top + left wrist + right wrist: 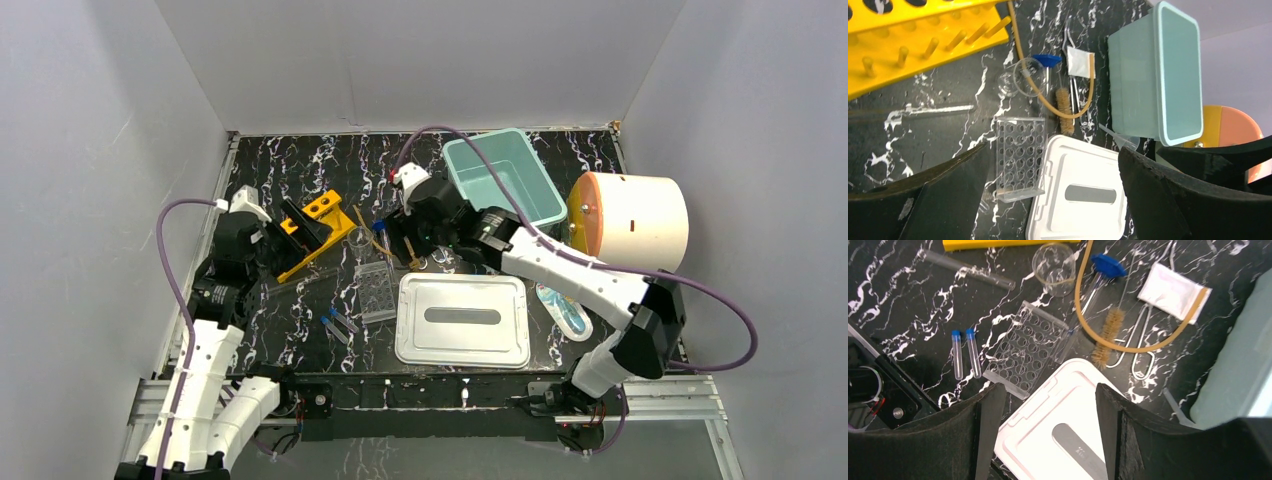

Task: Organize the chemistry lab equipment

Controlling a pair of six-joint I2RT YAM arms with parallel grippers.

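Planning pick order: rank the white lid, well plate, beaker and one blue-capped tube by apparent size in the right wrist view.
1. White lid, partly hidden
2. Clear well plate
3. Clear beaker
4. Blue-capped tube, long but thin

A black table (300, 330), veined with white, is enclosed by plain white walls (420, 60) on three sides. A pale teal bin (505, 180) is set open-topped and at an angle near the far right corner. Just beside it, to the right, a white cylinder (645, 225) is laid on its side, its orange end face (583, 215) turned towards the bin. A white lid (440, 340) is laid flat near the front edge; on its middle a grey strip (462, 316) is seen, possibly a handle or label.
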